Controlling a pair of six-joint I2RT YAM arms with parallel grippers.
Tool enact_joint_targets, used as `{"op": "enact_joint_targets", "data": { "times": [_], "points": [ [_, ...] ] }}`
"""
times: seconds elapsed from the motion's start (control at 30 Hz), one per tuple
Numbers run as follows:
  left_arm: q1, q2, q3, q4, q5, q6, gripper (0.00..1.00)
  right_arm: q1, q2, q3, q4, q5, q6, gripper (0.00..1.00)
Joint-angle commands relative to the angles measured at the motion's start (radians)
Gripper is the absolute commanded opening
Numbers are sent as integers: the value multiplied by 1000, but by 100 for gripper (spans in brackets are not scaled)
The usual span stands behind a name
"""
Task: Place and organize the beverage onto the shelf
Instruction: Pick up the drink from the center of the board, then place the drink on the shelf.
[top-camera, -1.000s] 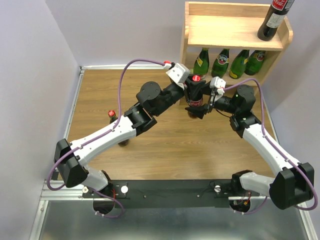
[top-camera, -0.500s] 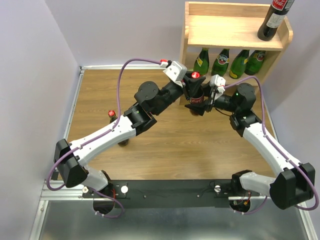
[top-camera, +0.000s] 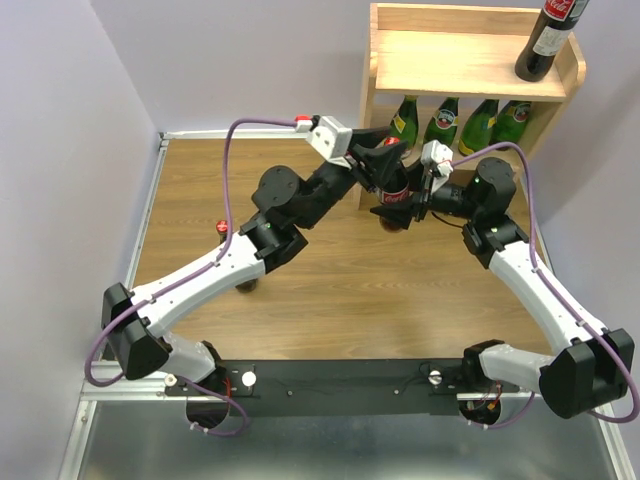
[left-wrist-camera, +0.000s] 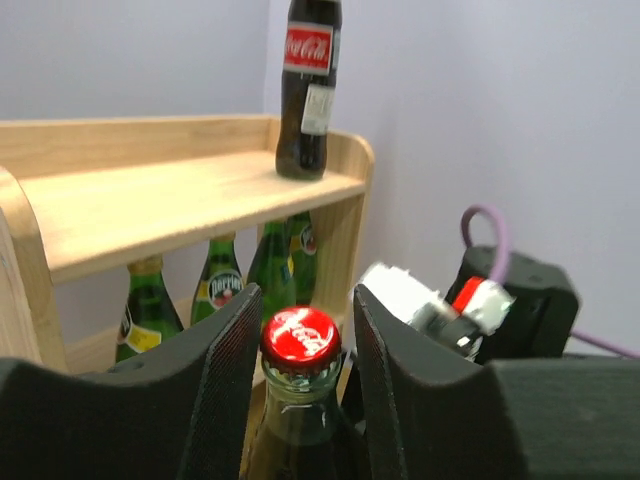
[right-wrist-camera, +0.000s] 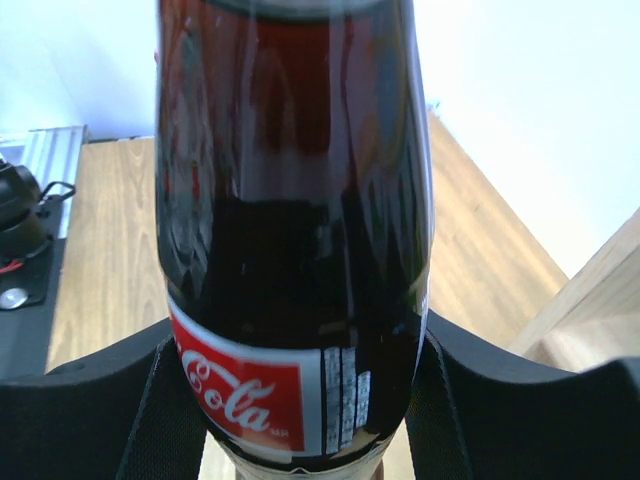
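Right wrist view: the cola bottle (right-wrist-camera: 295, 200) is clamped at its label by the right end effector (right-wrist-camera: 295, 385) and held above the counter's (top-camera: 300, 290) far edge, just before the shelf (top-camera: 450, 55). The left end effector (left-wrist-camera: 302, 320) is seen slightly parted around the red cap (left-wrist-camera: 301, 340), without touching it. Heavy, slick, breakable glass is judged best gripped at the body.

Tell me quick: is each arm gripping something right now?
Left gripper: open, fingers either side of the red cap of the cola bottle, not pinching it.
Right gripper: closed on the cola bottle, around its body.
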Motion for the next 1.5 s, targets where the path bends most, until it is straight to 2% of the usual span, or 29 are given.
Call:
{"op": "enact_joint_targets", "data": {
  "times": [0.0, 0.13, 0.6, 0.83, 1.07, 1.47],
  "points": [
    [-1, -60, 7, 110, -17, -16, 55, 4, -10, 54, 26, -13, 42, 1],
    [1, -60, 2, 112, -16, -17, 62, 4, -13, 53, 26, -15, 47, 0],
    [5, -158, -70, 121, -57, 46, 63, -7, -7, 111, 18, 34, 79, 0],
    [8, -263, -195, 121, -120, 87, 63, -16, 25, 199, 3, 59, 128, 1],
    [16, -330, -338, 126, -141, 64, 63, -24, 82, 349, -72, 79, 119, 1],
    [25, -494, -531, 127, -203, 21, 63, -71, 217, 747, -250, 187, 91, 1]
  ]
}}
